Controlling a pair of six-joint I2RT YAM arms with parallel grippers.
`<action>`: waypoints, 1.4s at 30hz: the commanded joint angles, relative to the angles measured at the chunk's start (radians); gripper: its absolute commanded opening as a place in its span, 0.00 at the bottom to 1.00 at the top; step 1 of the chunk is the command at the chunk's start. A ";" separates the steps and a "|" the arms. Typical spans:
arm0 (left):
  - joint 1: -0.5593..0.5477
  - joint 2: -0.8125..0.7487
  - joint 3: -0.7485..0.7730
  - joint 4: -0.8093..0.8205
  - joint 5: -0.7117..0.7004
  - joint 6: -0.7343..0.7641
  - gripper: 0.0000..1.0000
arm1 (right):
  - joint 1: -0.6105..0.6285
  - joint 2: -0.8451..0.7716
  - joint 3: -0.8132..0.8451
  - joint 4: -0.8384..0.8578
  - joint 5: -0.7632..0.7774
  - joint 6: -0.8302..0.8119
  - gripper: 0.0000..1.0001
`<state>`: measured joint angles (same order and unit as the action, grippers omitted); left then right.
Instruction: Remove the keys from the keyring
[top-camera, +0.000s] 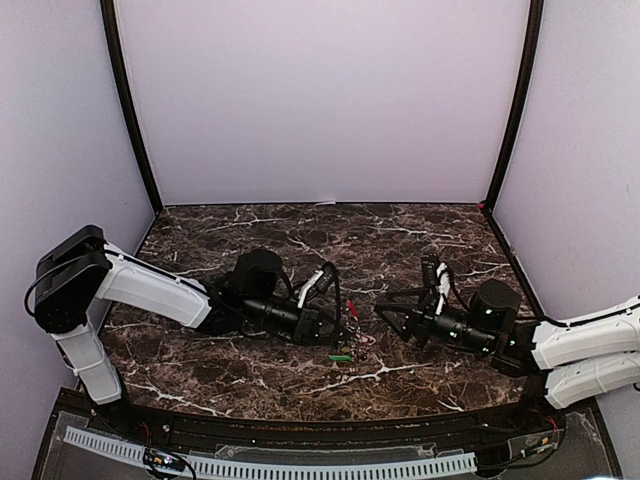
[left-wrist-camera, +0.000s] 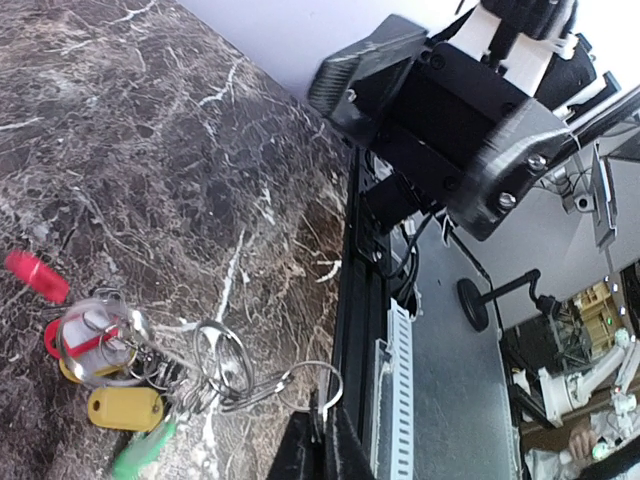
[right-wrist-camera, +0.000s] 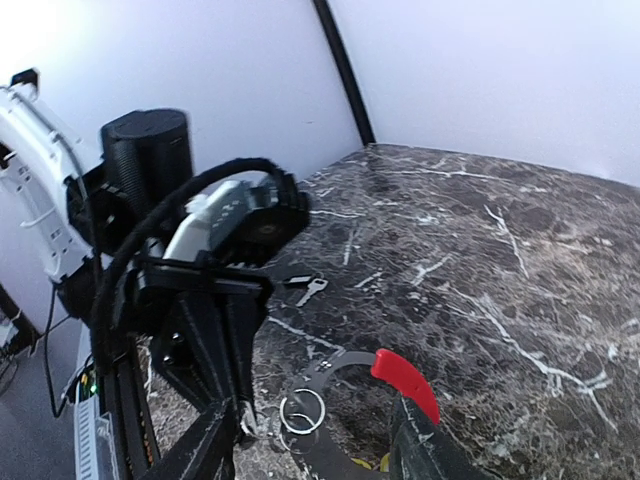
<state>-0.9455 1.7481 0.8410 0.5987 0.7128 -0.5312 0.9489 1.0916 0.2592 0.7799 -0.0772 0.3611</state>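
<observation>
Closest to the left wrist lens, find the left gripper (left-wrist-camera: 320, 447), black and narrow, pinched shut on a thin wire loop (left-wrist-camera: 311, 386). Linked from there through more bright round split rings to the keyring (left-wrist-camera: 95, 337), grey-silver with a red segment, hanging above the table (left-wrist-camera: 150, 120) of glossy dark marble veined white. Bunched beside it, the keys (left-wrist-camera: 125, 408), with rounded plastic head covers in yellow, green and red (the red one blurred). Farther over, in the right wrist view, see the right gripper (right-wrist-camera: 318, 445) spread wide, holding nothing, the ring's red curve just beside one black finger. Beyond that, a loose silver key (right-wrist-camera: 310, 290) flat on the marble, apart from the bunch. Behind everything, smooth pale walls (top-camera: 320, 100).
</observation>
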 joint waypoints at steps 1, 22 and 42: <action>0.002 -0.100 0.104 -0.329 0.083 0.150 0.00 | 0.018 -0.027 0.017 0.039 -0.173 -0.129 0.52; 0.011 -0.107 0.414 -1.021 0.364 0.350 0.00 | 0.331 0.041 0.031 0.105 0.111 -0.515 0.53; 0.012 -0.083 0.430 -1.048 0.396 0.304 0.00 | 0.487 0.243 0.134 0.205 0.450 -0.722 0.34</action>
<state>-0.9360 1.6684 1.2396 -0.4328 1.0630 -0.2256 1.4216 1.3144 0.3660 0.9150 0.3134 -0.3271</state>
